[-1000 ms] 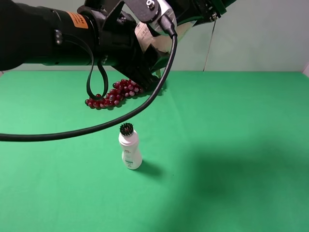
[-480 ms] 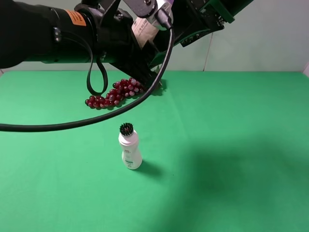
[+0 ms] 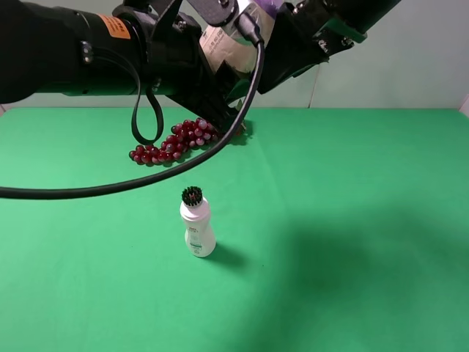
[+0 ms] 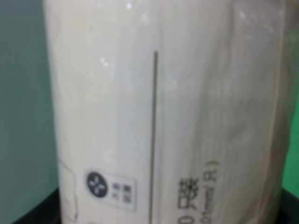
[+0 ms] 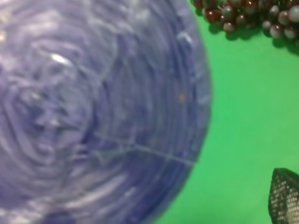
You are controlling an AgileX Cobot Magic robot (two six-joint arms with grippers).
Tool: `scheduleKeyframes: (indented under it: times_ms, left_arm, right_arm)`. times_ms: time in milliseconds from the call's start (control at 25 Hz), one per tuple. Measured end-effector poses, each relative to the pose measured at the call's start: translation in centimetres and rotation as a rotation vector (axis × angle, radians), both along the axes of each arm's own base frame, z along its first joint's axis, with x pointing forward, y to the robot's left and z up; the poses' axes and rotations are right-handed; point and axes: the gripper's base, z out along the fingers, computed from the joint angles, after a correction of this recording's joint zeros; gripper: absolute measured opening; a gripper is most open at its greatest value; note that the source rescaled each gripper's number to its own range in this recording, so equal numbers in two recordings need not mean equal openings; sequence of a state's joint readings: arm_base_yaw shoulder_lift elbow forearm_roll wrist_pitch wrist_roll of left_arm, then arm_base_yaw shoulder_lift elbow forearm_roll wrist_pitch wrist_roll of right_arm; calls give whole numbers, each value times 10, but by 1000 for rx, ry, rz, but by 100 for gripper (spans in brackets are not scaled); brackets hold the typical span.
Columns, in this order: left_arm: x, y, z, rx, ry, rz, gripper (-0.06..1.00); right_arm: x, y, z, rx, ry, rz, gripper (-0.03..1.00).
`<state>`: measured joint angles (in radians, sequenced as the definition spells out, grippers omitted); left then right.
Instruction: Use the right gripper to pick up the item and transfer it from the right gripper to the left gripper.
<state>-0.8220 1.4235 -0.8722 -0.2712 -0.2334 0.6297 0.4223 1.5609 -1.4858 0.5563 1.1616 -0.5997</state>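
Two claws met high above the green cloth table point(image 3: 352, 220). Left gripper point(image 3: 223, 62), black with a grey bolted plate, was clamped on the cream-wrapped roll of purple plastic bags, held tilted in the air. All-black right gripper point(image 3: 282, 44) sat at the purple end, jaws apart. Its one visible meshed fingertip point(image 5: 285, 196) stood clear of the roll. Dark red grape bunch point(image 3: 172, 143) lay beneath. Small white bristle-topped bottle point(image 3: 197, 227) stood upright, nearer the camera.

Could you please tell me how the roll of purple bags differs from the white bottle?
The roll is held aloft and tilted; the white bottle stands upright on the table. The roll has a purple end, the white bottle a black bristle top. Both carry printed labels.
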Motion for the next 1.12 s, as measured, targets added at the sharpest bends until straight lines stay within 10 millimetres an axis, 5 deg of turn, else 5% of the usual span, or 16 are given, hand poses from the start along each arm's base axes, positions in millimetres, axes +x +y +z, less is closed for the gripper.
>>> scheduleKeyframes:
  times_ms: [240,800,1120]
  left_arm:
    - [0,0,0,-1,1,0,0]
    - [0,0,0,-1,1,1,0]
    - [-1,0,-2,18,24,-8,0]
  right_arm:
    - [-1,-10,0,-98,-21,-58,100]
    - [-36,-53,38,-258,-154,-269,100]
    - [-74,-72,13,-304,-90,-287,100]
